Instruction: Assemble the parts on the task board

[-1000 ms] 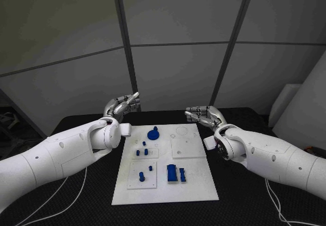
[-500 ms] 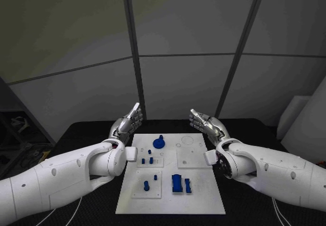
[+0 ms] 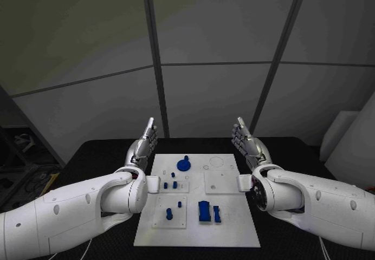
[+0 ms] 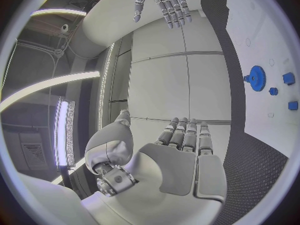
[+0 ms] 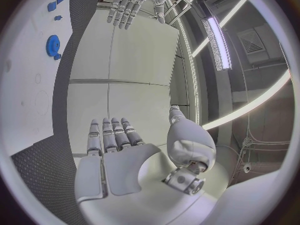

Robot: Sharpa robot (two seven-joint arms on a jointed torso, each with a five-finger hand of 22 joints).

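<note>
The white task board [image 3: 231, 222] lies in the middle of the black table. On it sit a blue gear [image 3: 183, 164] [image 4: 257, 77] [image 5: 52, 44] at the far end, small blue pegs [image 3: 169, 185] on the left, and a larger blue block [image 3: 204, 210] with a slim piece [image 3: 217, 213] nearer me. My left hand [image 3: 143, 144] [image 4: 182, 150] stands beside the board's far left corner, fingers straight and pointing forward, holding nothing. My right hand [image 3: 247, 144] [image 5: 119, 145] mirrors it at the far right corner, flat and empty.
Two square white inset plates [image 3: 219, 181] lie on the board. The black table [image 3: 94, 157] stretches out on both sides of the board. Grey wall panels [image 3: 211, 92] rise behind the table.
Both hands went from curled to straight and now point forward beside the board. The camera view has shifted between the earliest frame and now.
</note>
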